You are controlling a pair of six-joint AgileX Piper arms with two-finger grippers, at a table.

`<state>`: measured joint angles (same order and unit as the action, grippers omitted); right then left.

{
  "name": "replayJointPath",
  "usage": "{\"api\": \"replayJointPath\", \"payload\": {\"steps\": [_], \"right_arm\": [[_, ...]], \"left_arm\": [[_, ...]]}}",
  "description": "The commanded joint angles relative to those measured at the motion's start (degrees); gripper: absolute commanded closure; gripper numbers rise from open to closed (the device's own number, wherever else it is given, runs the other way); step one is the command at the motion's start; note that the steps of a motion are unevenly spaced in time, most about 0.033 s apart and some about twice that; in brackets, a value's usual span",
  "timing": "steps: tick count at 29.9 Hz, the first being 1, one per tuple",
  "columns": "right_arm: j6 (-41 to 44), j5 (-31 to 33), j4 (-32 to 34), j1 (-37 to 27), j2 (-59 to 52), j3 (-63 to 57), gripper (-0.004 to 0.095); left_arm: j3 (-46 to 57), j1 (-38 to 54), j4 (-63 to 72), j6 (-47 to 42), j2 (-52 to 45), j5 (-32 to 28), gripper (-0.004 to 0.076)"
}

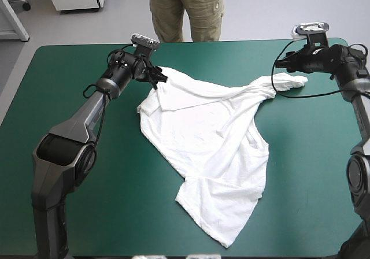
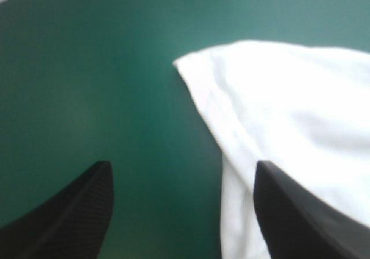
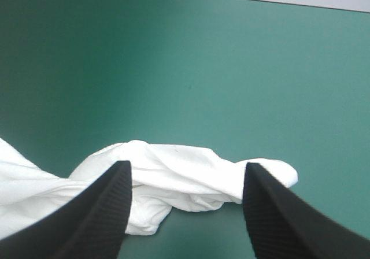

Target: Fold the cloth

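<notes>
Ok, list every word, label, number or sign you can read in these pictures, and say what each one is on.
None can be read. The T-shirt is plain white with no print showing, the teal-green cover is bare of markings, and the black fingers of the left gripper and right gripper show no lettering.

No writing, label, brand, number or sign can be read in any of the views. The T-shirt (image 1: 214, 137) shows plain white cloth with no print, and the teal-green table cover (image 1: 69, 74) carries no marking.
</notes>
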<state>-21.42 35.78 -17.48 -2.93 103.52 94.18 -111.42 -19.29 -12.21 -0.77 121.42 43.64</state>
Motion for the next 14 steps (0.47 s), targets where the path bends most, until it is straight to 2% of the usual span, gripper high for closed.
{"api": "replayJointPath", "payload": {"steps": [1, 5, 7, 10, 14], "right_arm": [[-0.2, -0.9, -0.9, -0.4, -8.7, 2.2, 0.0345], [1.9, 5.3, -0.9, -0.4, -17.4, 2.2, 0.0345], [3.2, 9.0, -0.9, -0.4, -21.4, 2.2, 0.0356], [3.8, 14.0, -1.1, -0.4, -27.4, 2.2, 0.0404], [4.3, 20.7, -1.1, -0.4, -35.0, 0.6, 0.0449]], "left_arm": [[-2.1, 0.0, -0.1, 0.1, -6.8, 5.4, 0.0241], [-2.0, 0.4, -0.1, 2.6, -9.7, 18.5, 0.0297], [-1.1, 1.2, 0.8, 3.1, -11.1, 22.5, 0.0318], [3.0, 2.9, 3.2, 3.7, -14.2, 24.2, 0.0323], [10.7, 5.1, 8.1, 4.8, -19.1, 22.3, 0.0323]]}}
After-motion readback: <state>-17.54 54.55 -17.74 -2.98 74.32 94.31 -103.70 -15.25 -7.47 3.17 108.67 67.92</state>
